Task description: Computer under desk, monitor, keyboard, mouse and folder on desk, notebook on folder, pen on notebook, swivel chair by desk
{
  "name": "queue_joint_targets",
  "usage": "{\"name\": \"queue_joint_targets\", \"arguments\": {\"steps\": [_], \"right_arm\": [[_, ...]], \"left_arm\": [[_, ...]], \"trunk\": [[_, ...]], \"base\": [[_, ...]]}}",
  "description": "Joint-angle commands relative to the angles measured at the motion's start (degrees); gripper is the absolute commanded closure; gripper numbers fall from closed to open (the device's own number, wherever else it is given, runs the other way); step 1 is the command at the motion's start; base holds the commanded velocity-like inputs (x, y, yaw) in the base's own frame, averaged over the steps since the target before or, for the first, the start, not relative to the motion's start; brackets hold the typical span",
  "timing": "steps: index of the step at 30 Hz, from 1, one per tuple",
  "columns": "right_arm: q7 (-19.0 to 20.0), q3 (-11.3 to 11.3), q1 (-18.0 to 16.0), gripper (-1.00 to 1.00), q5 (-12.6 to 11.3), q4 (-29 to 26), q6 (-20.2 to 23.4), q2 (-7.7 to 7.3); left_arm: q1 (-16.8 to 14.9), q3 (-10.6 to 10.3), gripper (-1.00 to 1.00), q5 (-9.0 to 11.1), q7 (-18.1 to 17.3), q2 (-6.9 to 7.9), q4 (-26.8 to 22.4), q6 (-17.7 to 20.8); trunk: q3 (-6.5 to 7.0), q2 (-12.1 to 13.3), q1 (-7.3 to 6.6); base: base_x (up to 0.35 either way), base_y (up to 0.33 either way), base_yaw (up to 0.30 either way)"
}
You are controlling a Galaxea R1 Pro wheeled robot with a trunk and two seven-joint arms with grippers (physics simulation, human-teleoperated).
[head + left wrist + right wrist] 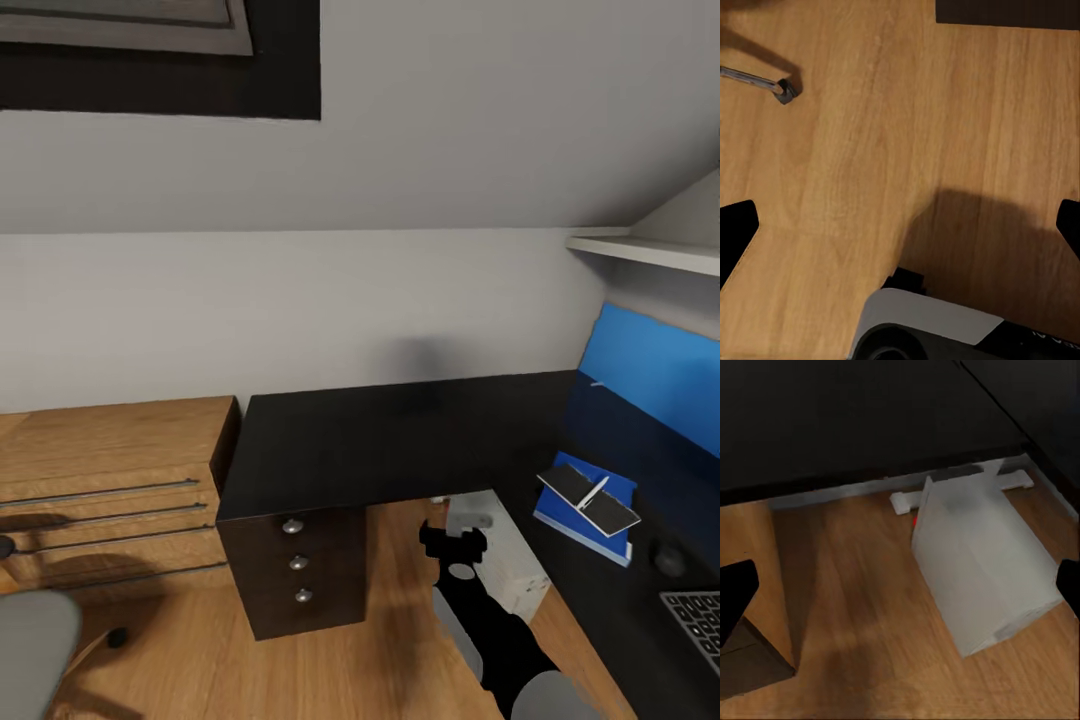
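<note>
right gripper (452, 545): wide open, empty, above computer (982, 566) | left gripper (900, 225): wide open, empty

I'm in a home study corner: sloped attic ceiling above, wood floor (200, 650) under my fingers, a black L-shaped bench (400, 440) ahead with drawers, a light-wood cabinet (110, 480) off to my left.

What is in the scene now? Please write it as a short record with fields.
desk: glossy black L-shaped top, dark drawers
computer: light grey tower on the wood floor, partly under the desk edge
folder: blue, on the desk, with the notebook and pen stacked on it
keyboard: on the desk, at the view's edge
right claw: open, near the computer
left claw: open above the floor
</note>
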Motion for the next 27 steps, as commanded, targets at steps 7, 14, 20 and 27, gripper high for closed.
{"name": "queue_joint_targets", "arguments": {"steps": [7,14,20,27], "right_arm": [[-0.1,0.7,4.3,-1.00,-0.1,29.3,-24.1,0.18],[4.3,0.2,4.4,-1.00,-0.7,41.8,-37.4,-0.23],[5.1,-0.1,4.4,-1.00,-0.7,42.5,-38.3,-0.55],[5.2,-0.1,4.4,-1.00,-0.7,42.5,-39.9,-0.56]], "left_arm": [[-0.1,-0.5,-1.00,0.6,0.4,0.19,0.0,-0.3],[-0.1,-0.5,-1.00,0.6,0.1,0.18,0.0,-0.4],[-0.1,-0.6,-1.00,0.5,0.0,0.08,0.0,-0.5],[-0.1,-0.6,-1.00,0.6,0.3,0.17,0.0,0.0]], "trunk": [[-0.07,0.0,-0.01],[-0.07,0.0,-0.01],[-0.07,0.0,-0.01],[-0.07,0.0,-0.01]], "base": [[-0.050,0.000,0.020],[0.000,0.000,0.243],[0.000,0.000,0.275],[0.000,0.000,0.276]]}}
